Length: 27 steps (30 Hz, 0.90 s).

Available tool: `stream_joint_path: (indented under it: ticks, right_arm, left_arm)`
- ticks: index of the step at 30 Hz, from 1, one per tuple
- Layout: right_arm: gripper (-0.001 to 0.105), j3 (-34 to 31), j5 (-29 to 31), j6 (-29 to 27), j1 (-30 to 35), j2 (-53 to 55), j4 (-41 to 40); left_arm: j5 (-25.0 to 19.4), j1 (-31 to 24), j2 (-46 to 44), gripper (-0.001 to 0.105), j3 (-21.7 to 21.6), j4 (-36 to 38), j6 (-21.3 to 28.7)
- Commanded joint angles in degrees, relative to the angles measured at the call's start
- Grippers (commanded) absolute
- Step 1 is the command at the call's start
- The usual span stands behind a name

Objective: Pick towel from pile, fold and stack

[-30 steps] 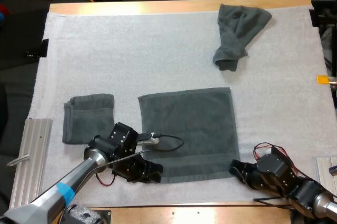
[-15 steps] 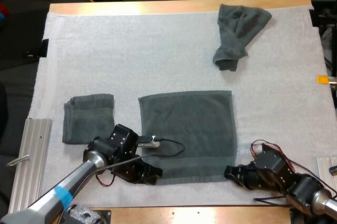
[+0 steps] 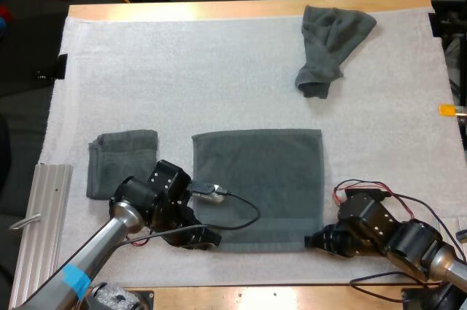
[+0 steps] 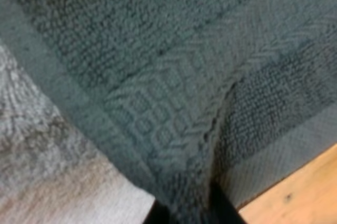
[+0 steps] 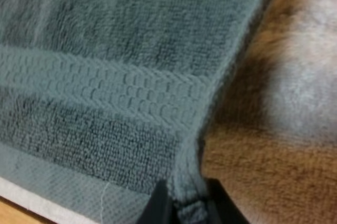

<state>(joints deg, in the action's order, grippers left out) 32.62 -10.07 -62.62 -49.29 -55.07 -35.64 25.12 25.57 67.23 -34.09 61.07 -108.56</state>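
Note:
A dark grey-green towel (image 3: pixel 257 186) lies spread flat on the white mat's near middle. My left gripper (image 3: pixel 211 238) is at its near left corner, fingers (image 4: pixel 158 213) shut on the towel's edge (image 4: pixel 189 203). At the near right corner my right gripper (image 3: pixel 312 240) is shut on the towel's edge (image 5: pixel 187 203) too, fingers (image 5: pixel 158 208) pinching a raised fold. A folded towel (image 3: pixel 122 163) sits to the left of the flat one. A crumpled towel (image 3: pixel 330 46) lies at the far right.
A metal rail (image 3: pixel 40 215) lies off the mat's left edge. The table's wooden front edge (image 3: pixel 277 297) runs just on the near side of both grippers. The mat (image 3: pixel 182 76) is bare between the flat towel and the crumpled one.
Both grippers closed in on the towel's near corners; the right one rose a little at the corner. The towel's near edge now looks pinched and slightly lifted.

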Motion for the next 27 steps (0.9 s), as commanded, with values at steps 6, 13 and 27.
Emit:
stream_joint_path:
  ticks: [6,13,27]
  right_arm:
    - [0.001,3.67,2.85,-1.83,-3.78,-0.42,-8.50]
    - [0.001,5.35,3.18,-2.19,-5.88,-0.42,-13.91]
    - [0.001,7.56,-0.58,1.54,-5.52,-0.42,-15.18]
  left_arm:
    - [-2.66,5.05,-0.42,0.000,-0.38,4.26,0.88]
    - [-3.62,8.76,-0.42,0.000,-0.61,7.94,0.88]
    - [-2.60,7.12,0.34,0.000,-4.90,9.08,4.68]
